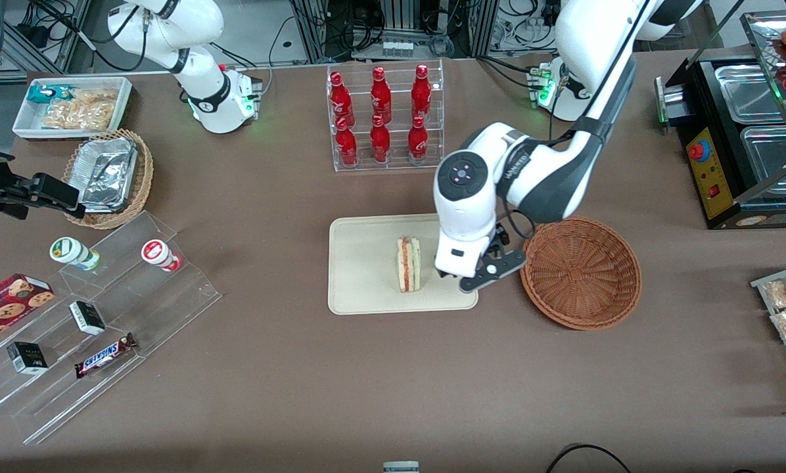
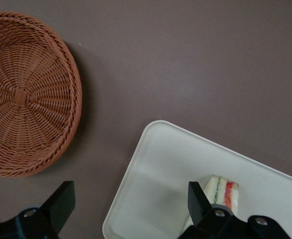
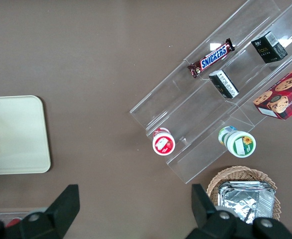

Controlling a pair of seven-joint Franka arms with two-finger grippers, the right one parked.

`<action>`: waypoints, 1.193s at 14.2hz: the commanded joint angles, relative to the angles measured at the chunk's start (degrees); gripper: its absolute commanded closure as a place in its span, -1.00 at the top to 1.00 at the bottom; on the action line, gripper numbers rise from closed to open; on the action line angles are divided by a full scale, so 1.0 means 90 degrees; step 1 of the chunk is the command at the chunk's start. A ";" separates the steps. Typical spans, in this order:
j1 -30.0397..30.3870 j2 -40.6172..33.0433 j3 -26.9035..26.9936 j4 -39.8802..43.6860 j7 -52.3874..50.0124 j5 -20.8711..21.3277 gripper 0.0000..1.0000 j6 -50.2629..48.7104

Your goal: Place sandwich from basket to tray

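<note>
Gripper (image 1: 475,279) fingers (image 2: 61,201) spread wide apart, nothing between them; black plastic fingers, blunt wedge tips. The gripper hangs above the tray's edge nearest the basket, between the sandwich and the basket, touching neither as far as the front view shows. White rounded wrist housing above it with a dark round cap.

Sandwich (image 1: 409,264) sits on the tray (image 1: 360,263), just beside the gripper, standing on edge with the cut face up toward the camera: pale white bread, red, orange and green filling stripes. In the wrist view the sandwich (image 2: 224,191) shows partly hidden by one finger. Tray is flat, cream-beige, smooth matte, rectangular with rounded corners and a low rim; only the sandwich lies on it.

Basket (image 1: 581,272) is just beside the tray toward the working arm's end, not touching it: round, shallow, reddish-brown woven wicker, spiral weave from a small square centre, nothing in it.

Table (image 1: 268,368) is covered in a plain brown matte cloth. Farther from the front camera than the tray stands a clear acrylic rack (image 1: 386,118) with six red bottles in two tiers. Toward the parked arm's end: a clear stepped acrylic shelf (image 1: 97,328) carrying a Snickers bar (image 1: 104,355), two small dark boxes, two round-lidded cups and a red cookie box (image 1: 5,305); a lighter tan wicker basket with crinkled foil trays (image 1: 107,174); a white bin of snack packets (image 1: 71,105). Toward the working arm's end, a black appliance with steel pans (image 1: 741,131).
</note>
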 commanded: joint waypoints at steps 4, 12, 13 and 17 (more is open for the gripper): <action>-0.0048 -0.0730 0.1071 -0.0657 0.1552 -0.0801 1.00 -0.0260; 0.1843 -0.1745 0.0010 -0.0706 0.3535 -0.1262 1.00 -0.1499; 0.2243 -0.1921 -0.0224 -0.0706 0.3944 -0.1262 1.00 -0.1733; 0.2803 -0.2537 -0.0373 -0.0706 0.5381 -0.1310 1.00 -0.2457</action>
